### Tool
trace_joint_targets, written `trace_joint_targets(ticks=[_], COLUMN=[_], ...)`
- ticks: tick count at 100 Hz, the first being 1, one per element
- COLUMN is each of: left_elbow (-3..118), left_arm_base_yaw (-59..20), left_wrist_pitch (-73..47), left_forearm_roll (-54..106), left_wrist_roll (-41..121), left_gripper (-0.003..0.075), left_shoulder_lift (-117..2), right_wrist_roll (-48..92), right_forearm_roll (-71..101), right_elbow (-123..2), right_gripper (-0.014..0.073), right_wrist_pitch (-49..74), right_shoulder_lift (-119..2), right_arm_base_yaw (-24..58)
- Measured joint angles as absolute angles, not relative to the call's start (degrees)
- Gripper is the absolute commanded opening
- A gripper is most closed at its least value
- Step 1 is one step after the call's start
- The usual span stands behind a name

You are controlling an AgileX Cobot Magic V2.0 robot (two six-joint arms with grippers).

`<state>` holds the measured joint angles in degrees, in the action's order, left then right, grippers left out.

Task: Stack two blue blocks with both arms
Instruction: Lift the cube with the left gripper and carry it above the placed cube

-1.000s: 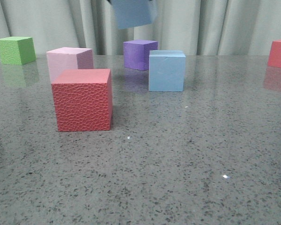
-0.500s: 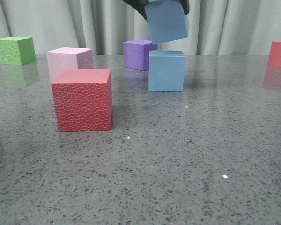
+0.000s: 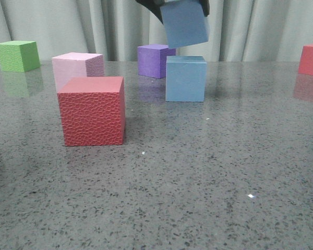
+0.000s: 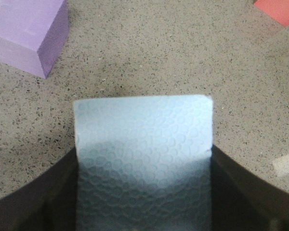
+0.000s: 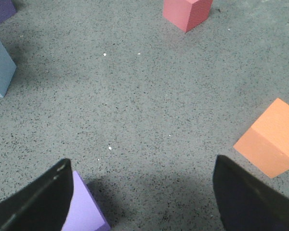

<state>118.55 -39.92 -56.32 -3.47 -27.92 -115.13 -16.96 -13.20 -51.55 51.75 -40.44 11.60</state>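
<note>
One blue block stands on the table, right of centre at the back. My left gripper is shut on the other blue block and holds it tilted in the air just above the standing one, with a small gap between them. In the left wrist view the held block fills the space between both dark fingers. My right gripper is open and empty, high over the table; it does not show in the front view. The standing blue block shows at the edge of the right wrist view.
A purple cube stands behind the blue block. A pale pink cube and a red textured cube stand left, a green cube far left, a red cube far right. An orange cube and a lilac cube lie beside my right gripper.
My left gripper has carried the held blue block rightward and down, from left of the standing block to just above it. In the last half second it has hardly moved.
</note>
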Motion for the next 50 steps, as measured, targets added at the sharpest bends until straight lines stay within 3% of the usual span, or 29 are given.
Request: trace_joint_targets(ticks=[50], left_elbow=[118.55], left_arm_base_yaw=[-39.92], left_wrist_pitch=[-58.84], left_forearm_roll=[-3.79], left_wrist_roll=[-27.92], left_gripper=[0.0251], left_shoulder_lift=[-115.13], right_wrist_roll=[-16.96], right_forearm_roll=[-13.2], right_elbow=[-51.55], right_gripper=[0.0592], right_wrist_pitch=[51.75], right_shoulder_lift=[-40.44], right_arm_base_yaw=[11.6])
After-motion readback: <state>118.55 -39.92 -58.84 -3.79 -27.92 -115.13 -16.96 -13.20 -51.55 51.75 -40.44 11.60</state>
